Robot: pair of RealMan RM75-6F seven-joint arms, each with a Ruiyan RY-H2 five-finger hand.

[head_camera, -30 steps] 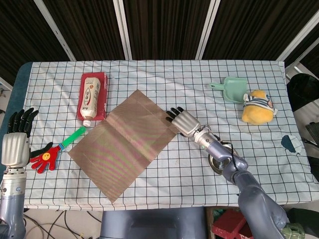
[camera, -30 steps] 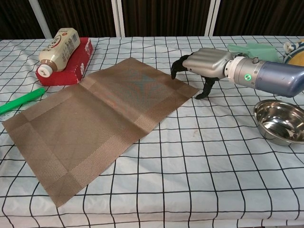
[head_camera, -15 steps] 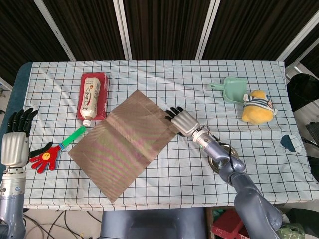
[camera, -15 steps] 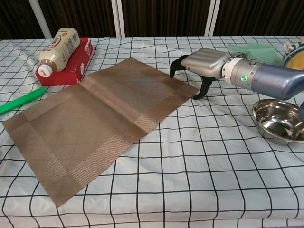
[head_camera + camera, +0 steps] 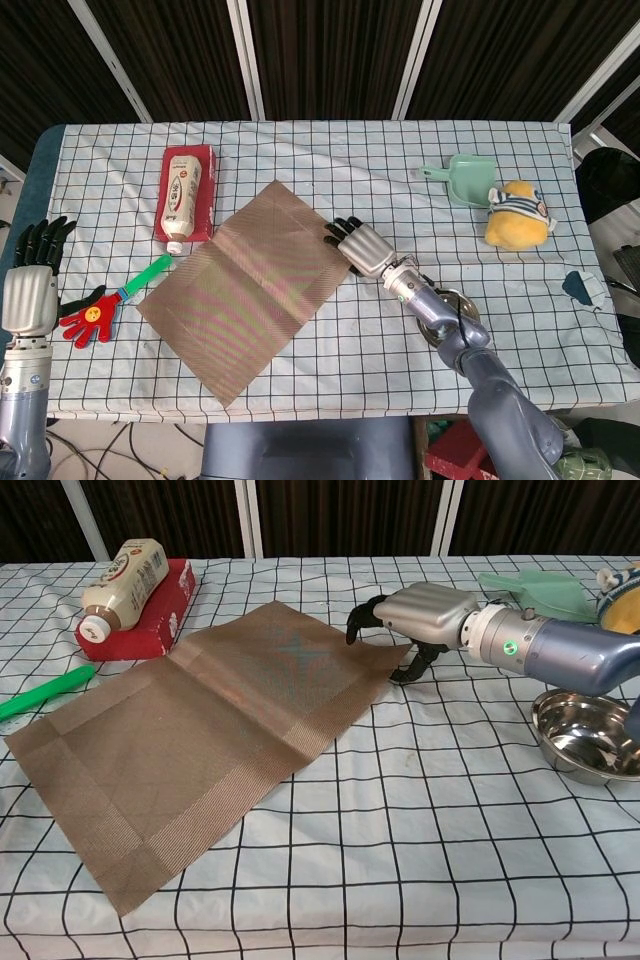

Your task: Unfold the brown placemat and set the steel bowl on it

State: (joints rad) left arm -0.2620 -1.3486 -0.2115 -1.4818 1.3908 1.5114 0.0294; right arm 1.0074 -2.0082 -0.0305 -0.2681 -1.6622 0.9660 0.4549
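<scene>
The brown placemat (image 5: pixel 250 290) (image 5: pixel 200 730) lies spread open on the checked cloth, with a crease across its middle. My right hand (image 5: pixel 360 247) (image 5: pixel 420 615) is at its right corner. The fingers curl down onto the mat, the thumb sits at the edge, and the corner is slightly raised between them. The steel bowl (image 5: pixel 590 735) stands upright and empty to the right of the mat, beside my right forearm. In the head view the bowl (image 5: pixel 462 305) is partly hidden by that arm. My left hand (image 5: pixel 30 290) is at the table's left edge, fingers spread, holding nothing.
A white bottle on a red box (image 5: pixel 185 195) (image 5: pixel 130 590) lies beyond the mat's left corner. A red hand-clapper toy with a green handle (image 5: pixel 100 315) lies left of the mat. A teal dustpan (image 5: pixel 465 180) and a yellow plush (image 5: pixel 518 215) sit at the back right.
My right hand has slid left onto the mat's right corner, which now rides up a little and sits further left. The bowl and my left hand have not moved.
</scene>
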